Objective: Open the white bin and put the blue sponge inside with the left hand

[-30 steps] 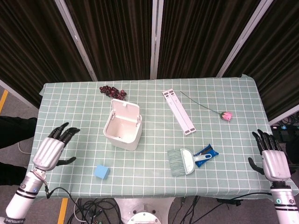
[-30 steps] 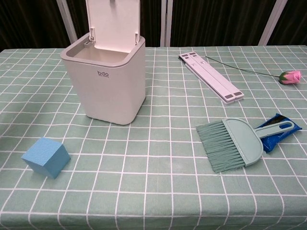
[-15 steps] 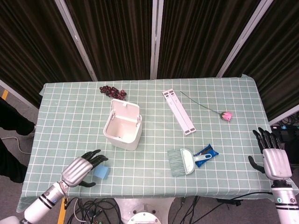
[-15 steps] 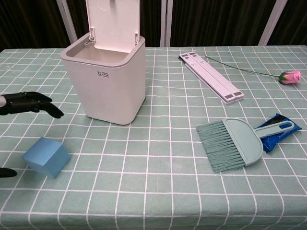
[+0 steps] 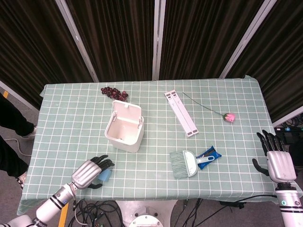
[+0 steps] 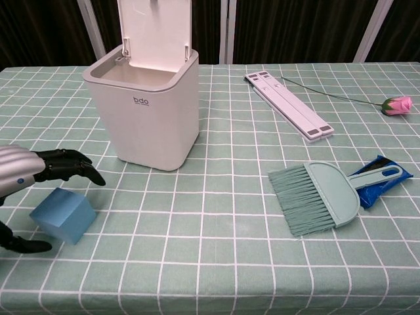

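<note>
Left hand [image 6: 29,172] is right over the sponge [image 6: 63,214], fingers [image 6: 72,164] spread above it and thumb low on the near side, not closed on it afaict. Sponge sits on the worktop [image 6: 216,216] front-left, near the bin [image 6: 144,111] w/ lid [image 6: 155,29] flipped up. Right hand [image 5: 277,161] is open, holding nothing, at the far right edge. Brush [image 6: 315,195] mid-right.

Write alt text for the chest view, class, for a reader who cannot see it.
The left hand hovers open over the blue sponge on a green checked table, beside the white bin with its lid up. A green brush lies to the right.
</note>
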Robot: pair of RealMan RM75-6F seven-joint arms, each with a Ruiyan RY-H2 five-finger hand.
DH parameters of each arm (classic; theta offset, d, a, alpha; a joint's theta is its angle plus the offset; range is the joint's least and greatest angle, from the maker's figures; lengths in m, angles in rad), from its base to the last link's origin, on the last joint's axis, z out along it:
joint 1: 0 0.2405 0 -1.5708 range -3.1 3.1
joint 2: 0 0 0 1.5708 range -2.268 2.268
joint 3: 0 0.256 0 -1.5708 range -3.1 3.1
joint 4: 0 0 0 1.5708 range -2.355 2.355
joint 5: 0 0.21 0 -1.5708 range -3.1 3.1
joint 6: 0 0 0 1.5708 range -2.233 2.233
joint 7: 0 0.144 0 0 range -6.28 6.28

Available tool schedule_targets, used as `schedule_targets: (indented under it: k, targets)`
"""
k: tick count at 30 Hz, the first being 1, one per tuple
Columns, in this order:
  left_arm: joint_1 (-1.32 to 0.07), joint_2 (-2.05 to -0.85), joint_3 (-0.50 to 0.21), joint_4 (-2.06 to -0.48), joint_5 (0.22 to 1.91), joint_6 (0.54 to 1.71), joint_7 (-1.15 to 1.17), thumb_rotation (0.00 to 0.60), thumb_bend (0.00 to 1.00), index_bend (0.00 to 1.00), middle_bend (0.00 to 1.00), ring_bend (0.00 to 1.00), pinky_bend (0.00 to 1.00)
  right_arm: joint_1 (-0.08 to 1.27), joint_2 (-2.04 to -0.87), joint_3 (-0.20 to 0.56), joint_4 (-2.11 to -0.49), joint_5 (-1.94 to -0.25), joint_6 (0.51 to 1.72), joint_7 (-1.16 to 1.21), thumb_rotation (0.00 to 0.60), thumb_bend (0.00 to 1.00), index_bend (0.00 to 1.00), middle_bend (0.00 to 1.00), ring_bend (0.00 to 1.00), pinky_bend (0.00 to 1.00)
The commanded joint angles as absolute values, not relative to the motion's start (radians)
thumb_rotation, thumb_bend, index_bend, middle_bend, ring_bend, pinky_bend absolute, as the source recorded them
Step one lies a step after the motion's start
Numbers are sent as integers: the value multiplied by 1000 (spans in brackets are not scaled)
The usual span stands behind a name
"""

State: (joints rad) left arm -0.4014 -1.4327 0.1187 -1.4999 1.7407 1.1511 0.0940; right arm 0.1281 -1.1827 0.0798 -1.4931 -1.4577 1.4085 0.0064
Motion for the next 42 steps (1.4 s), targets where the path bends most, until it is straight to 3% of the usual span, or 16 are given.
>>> schedule_targets:
  k: [1,6,15,21,28,32,36,42]
  targets:
    - [-400,-1443,115,-1489,1724,1149,102,600,147,260,239,143,340,128,-1183,79,-1491,-1456,1406,8,600,240,0,0,0,0]
    - [-399,-1445,120,-1484,1727,1162,95,600,170,299,314,221,422,129,-1184,78,-1489,-1455,1403,8,600,240,0,0,0,0]
    - [-388,-1476,110,-1469,1705,1181,125,600,235,506,512,410,607,130,-1178,76,-1496,-1451,1397,5,600,241,0,0,0,0]
    - [-372,-1429,95,-1524,1708,1244,144,600,246,535,536,431,629,130,-1177,77,-1497,-1452,1399,5,600,241,0,0,0,0]
    - [-331,-1266,-34,-1672,1667,1440,236,600,245,533,536,431,624,133,-1179,77,-1498,-1454,1397,3,600,241,0,0,0,0]
    - [-346,-1207,-117,-1775,1662,1493,263,600,246,532,536,430,624,137,-1182,76,-1496,-1457,1392,5,600,241,0,0,0,0]
    - [-408,-1190,-178,-1845,1695,1472,239,600,245,530,535,430,623,137,-1183,78,-1494,-1457,1395,8,600,240,0,0,0,0]
    - [-545,-1275,-234,-1813,1645,1312,234,600,243,519,526,427,617,135,-1188,79,-1479,-1442,1386,21,600,240,0,0,0,0]
